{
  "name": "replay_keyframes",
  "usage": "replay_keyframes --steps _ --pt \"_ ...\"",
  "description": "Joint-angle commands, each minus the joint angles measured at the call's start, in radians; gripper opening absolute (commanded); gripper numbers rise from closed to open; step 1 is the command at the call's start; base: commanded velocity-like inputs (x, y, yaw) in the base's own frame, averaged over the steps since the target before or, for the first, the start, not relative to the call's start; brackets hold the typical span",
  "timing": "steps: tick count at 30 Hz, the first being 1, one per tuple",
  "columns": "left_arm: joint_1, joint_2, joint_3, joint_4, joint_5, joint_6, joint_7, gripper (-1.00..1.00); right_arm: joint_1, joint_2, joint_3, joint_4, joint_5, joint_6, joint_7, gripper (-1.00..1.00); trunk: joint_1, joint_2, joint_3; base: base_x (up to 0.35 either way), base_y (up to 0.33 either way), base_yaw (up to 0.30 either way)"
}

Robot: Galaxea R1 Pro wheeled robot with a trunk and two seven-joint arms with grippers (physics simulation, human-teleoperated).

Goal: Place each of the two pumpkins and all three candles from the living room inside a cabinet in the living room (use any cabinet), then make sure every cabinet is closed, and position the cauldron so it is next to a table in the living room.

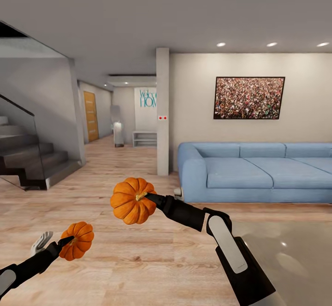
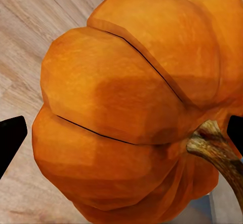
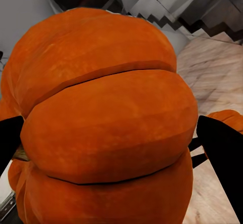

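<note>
Both pumpkins (image 1: 133, 201) (image 1: 78, 240) are bright orange with dark rib grooves and tan-brown stems. The sofa (image 1: 258, 171) is pale blue, the floor (image 1: 115, 260) light wood-grain planks, the door (image 1: 91, 116) amber-orange, and the end effector fingers (image 3: 223, 153) black.

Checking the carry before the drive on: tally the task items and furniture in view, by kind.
Pumpkins: 2, one in the left end effector, one in the right end effector
Sofas: 1
Wall pictures: 1
Total: 4
</note>
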Motion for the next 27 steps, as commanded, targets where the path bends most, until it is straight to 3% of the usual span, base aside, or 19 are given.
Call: replay_keyframes --steps 1,27 --pt "-0.001 0.001 -0.005 0.0 0.009 0.004 -0.001 -1.0 -0.001 0.0 -0.001 0.0 0.002 0.004 0.002 -1.0 -0.004 0.007 0.001 0.0 0.0 0.0" --pt "-0.001 0.001 -0.005 0.0 0.009 0.004 0.0 -1.0 -0.001 0.0 -0.002 0.0 0.002 0.004 0.001 -1.0 -0.104 0.189 0.047 0.0 0.0 0.0"
